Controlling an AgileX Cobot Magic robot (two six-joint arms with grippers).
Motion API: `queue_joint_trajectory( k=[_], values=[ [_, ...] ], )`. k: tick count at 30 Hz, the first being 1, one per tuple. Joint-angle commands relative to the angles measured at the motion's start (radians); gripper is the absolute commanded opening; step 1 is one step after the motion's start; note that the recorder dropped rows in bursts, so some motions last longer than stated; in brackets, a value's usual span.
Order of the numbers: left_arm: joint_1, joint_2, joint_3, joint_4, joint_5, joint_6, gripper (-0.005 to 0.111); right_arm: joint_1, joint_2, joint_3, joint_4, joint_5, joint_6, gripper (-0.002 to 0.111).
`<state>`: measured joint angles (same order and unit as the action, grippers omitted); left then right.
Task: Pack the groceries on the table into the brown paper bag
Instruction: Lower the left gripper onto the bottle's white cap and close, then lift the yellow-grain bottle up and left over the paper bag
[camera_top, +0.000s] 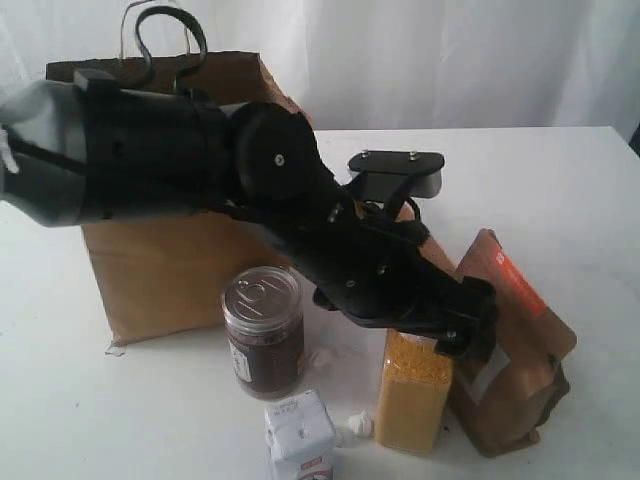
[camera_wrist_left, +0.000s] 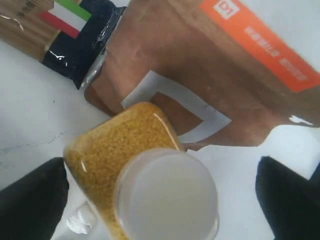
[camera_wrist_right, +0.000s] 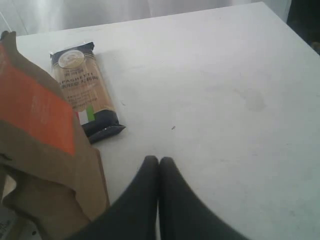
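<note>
My left jaws gape astride the yellow-grain bottle (camera_wrist_left: 120, 150), right jaws closed on nothing; I'd centre below its cap (camera_wrist_left: 167, 200) before squeezing.

The black left arm (camera_top: 300, 200), grey-sleeved at its far-left base, stretches diagonally toward the near right, with the wrist tipped downward. Its black left hand (camera_wrist_left: 160, 167) points down, and its two fingers (camera_wrist_left: 30, 200) are spread wide apart. The black right hand (camera_wrist_right: 159, 162) is angled forward and down, both fingers pressed flat together along their length with the tips touching.
</note>
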<state>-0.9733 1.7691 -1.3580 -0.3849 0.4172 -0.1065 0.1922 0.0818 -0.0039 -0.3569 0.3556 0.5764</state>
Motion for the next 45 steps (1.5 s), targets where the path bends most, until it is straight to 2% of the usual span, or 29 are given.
queue_joint_trajectory(
  k=[1, 11, 14, 17, 20, 24, 26, 45],
  values=[
    [-0.006, 0.024, -0.005, -0.017, 0.009, -0.009, 0.105, -0.003, -0.003, 0.004, -0.007, -0.013, 0.004, 0.0],
    [-0.006, 0.054, -0.005, 0.02, 0.015, -0.01, 0.105, -0.003, -0.003, 0.004, -0.007, -0.013, 0.004, 0.0],
    [-0.006, 0.056, -0.005, 0.044, 0.015, -0.01, 0.102, -0.003, -0.003, 0.004, -0.007, -0.013, 0.004, 0.0],
    [-0.006, 0.056, -0.005, 0.072, 0.01, -0.023, 0.084, -0.003, -0.003, 0.004, -0.007, -0.013, 0.004, 0.0],
    [-0.006, 0.056, -0.005, 0.083, 0.01, -0.025, 0.057, -0.003, -0.003, 0.004, -0.007, -0.013, 0.004, 0.0],
    [-0.006, 0.053, -0.005, 0.121, 0.028, -0.008, 0.014, -0.003, -0.003, 0.004, -0.007, -0.013, 0.004, 0.0],
    [-0.006, 0.043, -0.005, 0.121, 0.048, 0.02, 0.0, -0.003, -0.003, 0.004, -0.007, -0.013, 0.004, 0.0],
    [-0.006, -0.393, -0.005, 0.166, 0.036, 0.032, 0.0, -0.003, -0.003, 0.004, -0.007, -0.013, 0.004, 0.0]
  ],
)
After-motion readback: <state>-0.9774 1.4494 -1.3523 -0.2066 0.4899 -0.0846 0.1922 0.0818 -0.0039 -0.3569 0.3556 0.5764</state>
